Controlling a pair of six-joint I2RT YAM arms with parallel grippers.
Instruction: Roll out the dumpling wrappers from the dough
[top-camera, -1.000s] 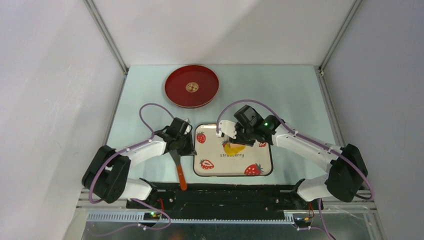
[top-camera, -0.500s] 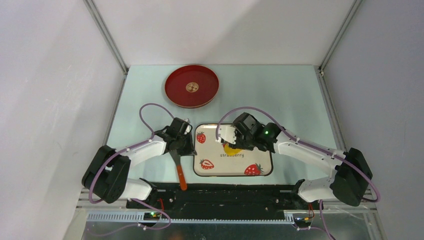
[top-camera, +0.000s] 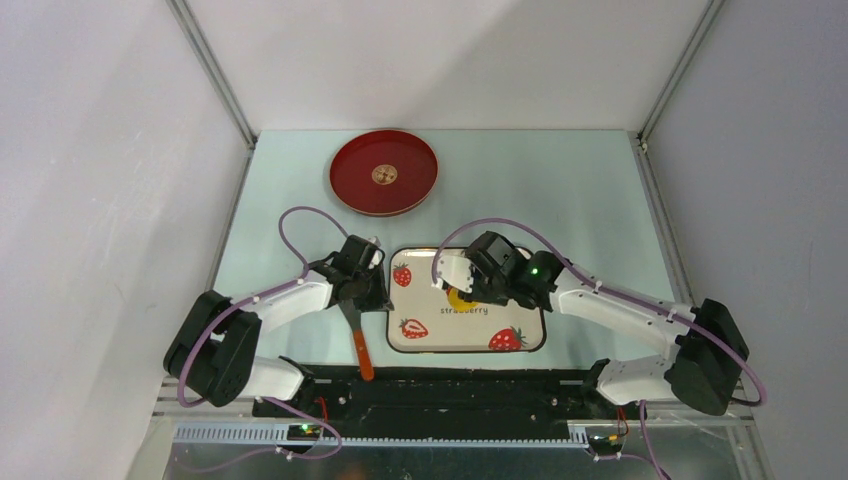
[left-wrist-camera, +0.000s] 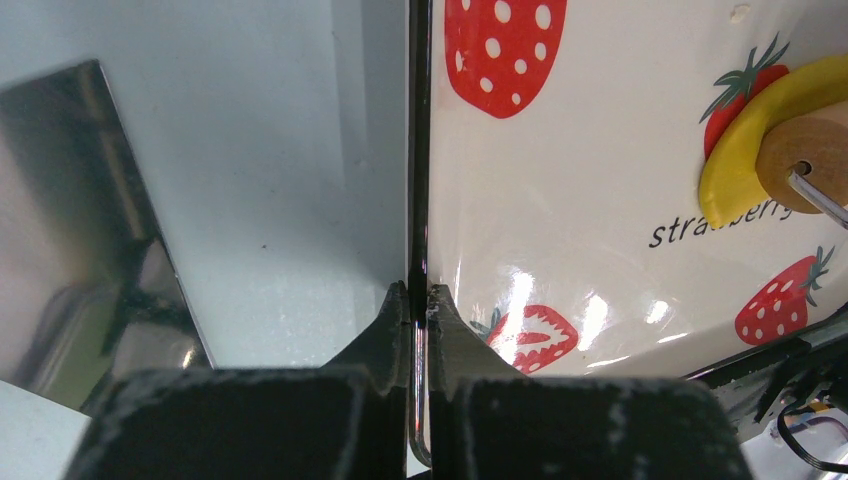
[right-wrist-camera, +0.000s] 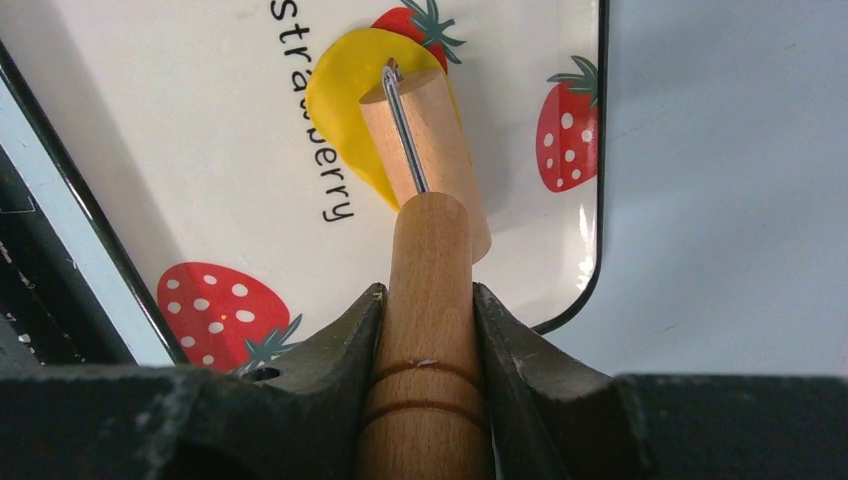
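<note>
Rolling step: the dough (right-wrist-camera: 335, 100) is being pressed flat on the strawberry tray (left-wrist-camera: 560, 180).
The wooden roller (right-wrist-camera: 450, 170) is gripped tight by the right jaws and sits on the dough. The tray's edge is pinched by the left jaws. Next, a gentle push across the dough seems needed.

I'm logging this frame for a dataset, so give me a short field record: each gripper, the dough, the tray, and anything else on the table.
right gripper: shut on the rolling pin handle
rolling pin: barrel resting on the dough
dough: flattened yellow patch on the tray, which is printed with strawberries
left gripper: shut on the tray rim on its own side
scraper: orange handle, on the table beside the tray
red plate: far side of the table, small round disc at its centre
</note>
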